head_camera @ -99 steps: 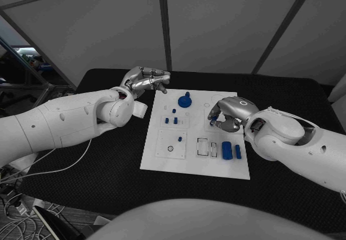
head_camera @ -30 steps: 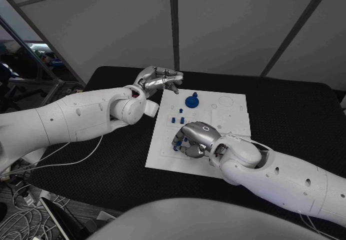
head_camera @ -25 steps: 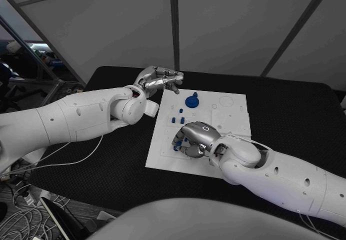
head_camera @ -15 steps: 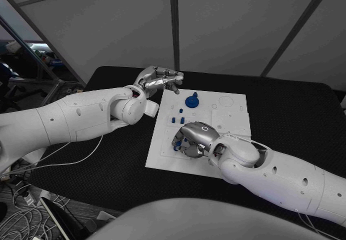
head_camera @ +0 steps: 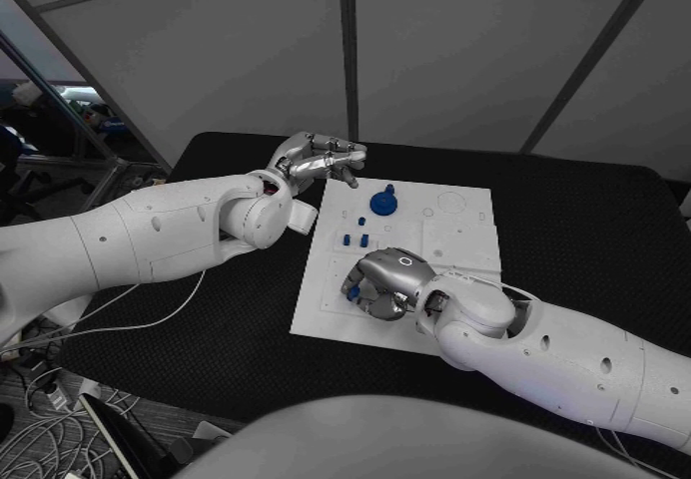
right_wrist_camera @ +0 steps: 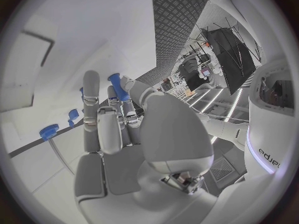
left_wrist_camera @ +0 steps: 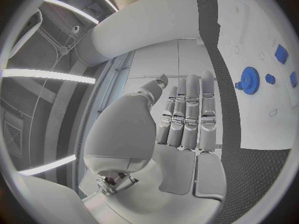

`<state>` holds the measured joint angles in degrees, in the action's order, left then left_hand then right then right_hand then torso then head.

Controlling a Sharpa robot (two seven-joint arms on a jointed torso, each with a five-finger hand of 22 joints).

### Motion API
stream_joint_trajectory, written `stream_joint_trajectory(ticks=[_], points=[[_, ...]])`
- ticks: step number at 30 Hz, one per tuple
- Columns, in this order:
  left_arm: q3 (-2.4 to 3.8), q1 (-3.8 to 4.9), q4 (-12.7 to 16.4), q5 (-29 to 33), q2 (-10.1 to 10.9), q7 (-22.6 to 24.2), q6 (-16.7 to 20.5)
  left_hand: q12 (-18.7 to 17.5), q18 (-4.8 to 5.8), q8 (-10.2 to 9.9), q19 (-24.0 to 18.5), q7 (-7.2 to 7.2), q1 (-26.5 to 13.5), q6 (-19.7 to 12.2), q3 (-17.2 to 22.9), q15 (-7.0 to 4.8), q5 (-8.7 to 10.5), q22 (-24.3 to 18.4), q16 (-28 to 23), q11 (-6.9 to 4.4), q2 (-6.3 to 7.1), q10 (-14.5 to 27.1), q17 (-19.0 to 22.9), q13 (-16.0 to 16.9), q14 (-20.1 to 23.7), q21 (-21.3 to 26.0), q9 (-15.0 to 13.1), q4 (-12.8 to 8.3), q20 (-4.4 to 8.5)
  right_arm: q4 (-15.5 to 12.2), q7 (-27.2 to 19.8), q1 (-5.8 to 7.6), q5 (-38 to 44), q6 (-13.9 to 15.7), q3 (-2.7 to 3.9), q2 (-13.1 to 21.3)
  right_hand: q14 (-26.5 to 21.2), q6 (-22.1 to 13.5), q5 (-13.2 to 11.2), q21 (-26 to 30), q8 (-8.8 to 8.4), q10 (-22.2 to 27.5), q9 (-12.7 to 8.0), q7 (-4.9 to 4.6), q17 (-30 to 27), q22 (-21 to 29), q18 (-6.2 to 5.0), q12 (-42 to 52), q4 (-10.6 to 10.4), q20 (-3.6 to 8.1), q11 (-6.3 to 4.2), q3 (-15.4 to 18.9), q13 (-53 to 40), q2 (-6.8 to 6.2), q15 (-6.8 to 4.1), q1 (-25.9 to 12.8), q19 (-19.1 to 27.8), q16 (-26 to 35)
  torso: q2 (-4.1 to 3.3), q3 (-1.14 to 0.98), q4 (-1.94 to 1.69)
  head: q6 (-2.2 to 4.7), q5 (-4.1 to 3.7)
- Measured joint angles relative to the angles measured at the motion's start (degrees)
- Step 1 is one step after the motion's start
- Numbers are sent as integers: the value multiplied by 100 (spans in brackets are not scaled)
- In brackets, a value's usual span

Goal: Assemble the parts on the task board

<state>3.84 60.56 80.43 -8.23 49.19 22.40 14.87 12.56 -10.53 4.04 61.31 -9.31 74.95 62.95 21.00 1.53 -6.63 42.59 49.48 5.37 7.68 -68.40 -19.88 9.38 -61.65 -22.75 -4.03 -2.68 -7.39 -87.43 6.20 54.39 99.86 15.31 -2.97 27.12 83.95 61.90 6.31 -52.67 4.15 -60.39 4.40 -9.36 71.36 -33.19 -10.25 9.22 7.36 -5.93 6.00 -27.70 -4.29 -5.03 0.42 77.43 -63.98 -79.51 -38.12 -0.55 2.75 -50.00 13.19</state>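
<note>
The white task board [head_camera: 463, 236] lies in the middle of the black table. My right hand [head_camera: 378, 285] hovers low over its near left part and pinches a small blue peg [right_wrist_camera: 118, 87] between thumb and fingers; a bit of the peg [head_camera: 350, 292] shows at the hand's left side. A blue gear [head_camera: 383, 203] stands at the board's far end, with small blue parts [head_camera: 354, 239] just in front of it. My left hand [head_camera: 320, 159] hangs raised by the board's far left corner, fingers straight and side by side [left_wrist_camera: 187, 119], holding nothing. The gear [left_wrist_camera: 250, 78] lies beside it.
The black table [head_camera: 590, 230] reaches well to the right of the board. Round recesses [head_camera: 450, 203] mark the board's far right part. My left forearm [head_camera: 173, 235] crosses the table's left side. Cables [head_camera: 43, 419] lie off the table at the near left.
My right hand has gone from the board's right side to its near left part with the blue peg, then rolled a little over that spot. The left hand has stayed put.
</note>
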Motion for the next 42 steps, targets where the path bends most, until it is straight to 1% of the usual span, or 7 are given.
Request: stream_joint_trajectory(ticks=[9,16,20,23,30,37,42], points=[[0,3,3,0,6,-36,-7,0,0,0,0,0,0,0,-15,0,0,-6,-22,0,0,0,3,0,0,0,0,15,0,-7,3,-14,2,-31,-8,16,-11,-209,0,82,0,640,-40,-75,-500,56,0,-149,2,-154,106,225,66,-107,113,-106,154,278,0,-4,0,0,-8],[0,3,0,0,9,-53,-12,0,0,0,0,0,0,0,-15,0,0,-6,-22,0,0,0,3,-1,0,0,0,15,0,-67,4,-13,4,64,-10,68,-41,-364,0,108,-39,814,-61,-97,-594,76,1,-149,-7,-159,137,369,56,-138,143,-75,189,299,-1,-5,1,0,-7],[0,3,-2,0,12,-61,-14,0,-1,0,0,0,0,0,-15,0,0,-5,-22,0,0,0,2,-1,0,0,0,15,0,-134,-6,-13,-2,233,-10,124,-114,-676,0,153,-39,1050,-70,-21,-764,111,0,-74,-18,-205,168,544,50,-167,216,-46,247,407,-1,-6,6,0,-14],[0,3,-2,0,13,-64,-16,0,0,0,0,0,0,0,-15,0,0,-5,-22,0,0,0,3,-1,0,0,0,15,0,-181,-18,-13,-17,379,-9,167,-146,-759,0,176,-39,1141,-70,45,-849,127,0,-36,-39,-225,200,626,46,-178,203,-35,267,420,-1,-6,8,0,-34],[0,3,-17,0,11,-71,-22,0,0,0,0,0,0,0,-15,0,0,-5,-22,0,0,-1,2,-1,0,0,0,15,0,-343,-83,-13,-94,716,-7,288,-166,-760,0,176,-39,1157,-58,46,-859,137,1,136,-64,-225,175,683,19,-145,223,38,267,420,-1,-6,7,0,-51],[0,3,-35,0,12,-77,-28,0,0,0,0,-2,0,-2,-15,0,0,-13,-22,-1,0,-1,2,-2,0,0,0,15,0,-728,-247,32,-419,1079,1,742,-60,-593,34,176,23,355,-23,-38,-730,144,0,612,-119,-149,40,672,-49,-33,117,34,190,333,13,-4,17,0,-99],[-1,2,-43,0,21,-78,-35,0,0,0,0,-21,0,-21,-15,0,0,-13,-22,-1,0,-1,2,-2,0,0,0,15,0,-1022,-348,199,-1125,1186,118,1310,7,-282,85,149,160,-472,19,26,-528,167,0,961,-321,-57,-133,714,-156,-3,-17,-203,98,205,31,2,35,0,-149]])
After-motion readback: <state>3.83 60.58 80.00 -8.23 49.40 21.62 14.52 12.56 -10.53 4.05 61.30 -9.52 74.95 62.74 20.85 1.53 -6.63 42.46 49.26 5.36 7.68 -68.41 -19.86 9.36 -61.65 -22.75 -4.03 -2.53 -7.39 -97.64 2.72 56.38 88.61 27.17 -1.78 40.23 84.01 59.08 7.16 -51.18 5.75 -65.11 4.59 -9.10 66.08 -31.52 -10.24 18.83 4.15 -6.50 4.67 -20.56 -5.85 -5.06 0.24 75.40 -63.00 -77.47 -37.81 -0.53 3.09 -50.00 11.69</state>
